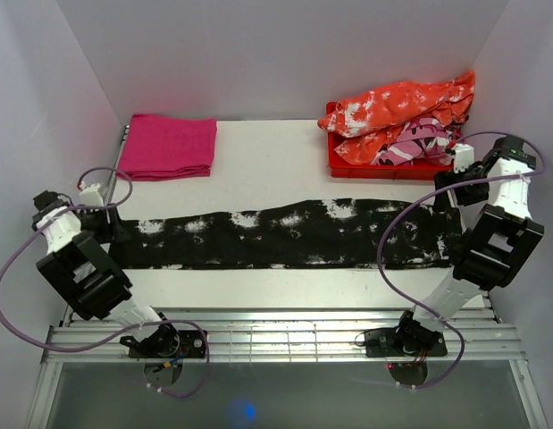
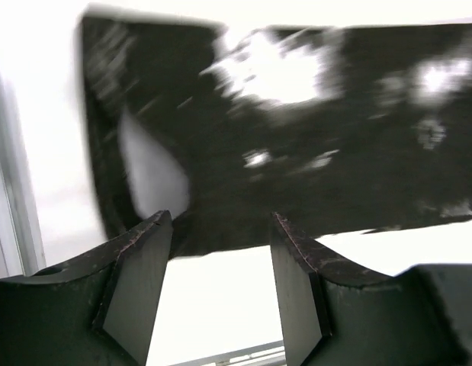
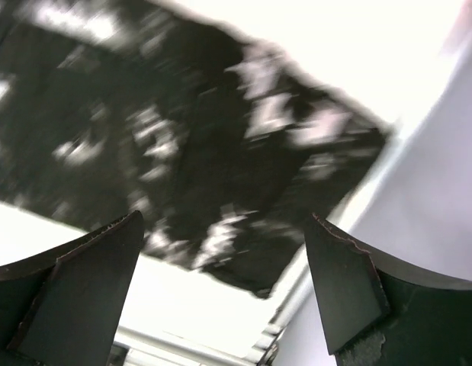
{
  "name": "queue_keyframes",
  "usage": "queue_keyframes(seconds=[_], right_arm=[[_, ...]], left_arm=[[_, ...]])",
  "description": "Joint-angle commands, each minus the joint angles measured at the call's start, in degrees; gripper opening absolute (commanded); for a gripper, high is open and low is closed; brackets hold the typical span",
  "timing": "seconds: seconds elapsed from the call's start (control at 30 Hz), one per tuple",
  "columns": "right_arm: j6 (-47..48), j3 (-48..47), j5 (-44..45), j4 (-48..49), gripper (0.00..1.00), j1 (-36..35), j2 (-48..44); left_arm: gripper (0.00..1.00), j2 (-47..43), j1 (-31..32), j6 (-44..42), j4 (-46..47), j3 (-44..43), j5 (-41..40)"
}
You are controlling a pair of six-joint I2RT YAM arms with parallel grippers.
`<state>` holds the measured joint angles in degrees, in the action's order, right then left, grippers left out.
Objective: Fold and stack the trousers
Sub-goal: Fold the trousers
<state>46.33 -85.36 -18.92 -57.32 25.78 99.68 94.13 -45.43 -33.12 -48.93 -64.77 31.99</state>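
Black trousers mottled with white lie drawn out in one long band across the tabletop, a layout that seems meant to put one end within reach of each arm. The left arm hovers over the left end, jaws partly apart and empty. The right arm hangs above the right end, jaws wide, gripping nothing. A folded magenta cloth and a red bin of garments sit apart at the far edge.
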Motion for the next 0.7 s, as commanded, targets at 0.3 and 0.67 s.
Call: queue_keyframes(seconds=[0.3,0.67], right_arm=[[-4.8,-7.0,-5.4,7.7,0.90,5.6,10.0],[12.1,-14.8,-22.0,-6.9,0.96,1.0,15.2]], left_arm=[[0.57,1.4,15.0,3.9,5.5,6.9,-1.2],[0.51,11.1,13.9,1.9,6.7,4.6,-15.0]])
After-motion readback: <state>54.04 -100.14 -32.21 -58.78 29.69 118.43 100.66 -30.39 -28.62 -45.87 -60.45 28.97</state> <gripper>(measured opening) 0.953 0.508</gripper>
